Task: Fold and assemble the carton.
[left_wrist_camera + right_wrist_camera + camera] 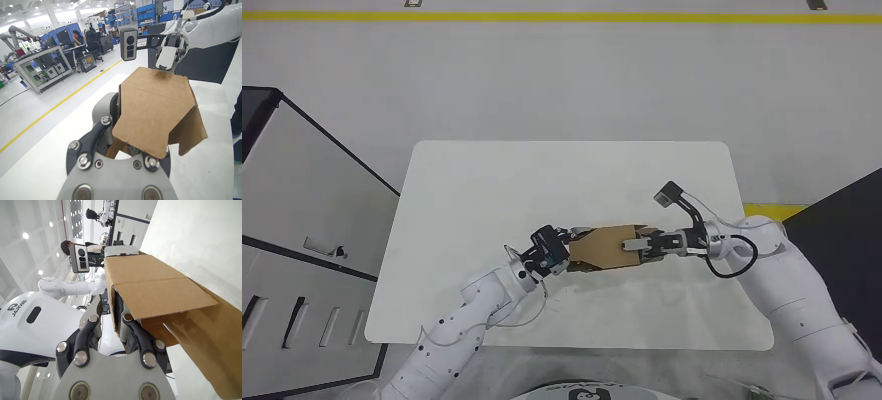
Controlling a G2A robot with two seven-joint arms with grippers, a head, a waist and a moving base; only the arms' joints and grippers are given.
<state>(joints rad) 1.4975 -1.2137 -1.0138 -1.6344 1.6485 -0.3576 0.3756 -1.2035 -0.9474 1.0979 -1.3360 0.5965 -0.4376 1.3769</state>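
Left tool (pixel 564 256) pinches one end of the carton (pixel 607 250); right tool (pixel 640 243) is closing on the opposite wall, over the desk (pixel 492 200) near its front. Likely step: squaring the body (flaps hang loose). The next move probably calls for folding flaps inward.

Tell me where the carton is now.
In the top view, the carton is over the near middle of the table, between the left gripper and right gripper.

White floor (pixel 562 80) with a yellow line (pixel 542 16); white table (pixel 492 190), pale cabinet (pixel 302 190) beside it.
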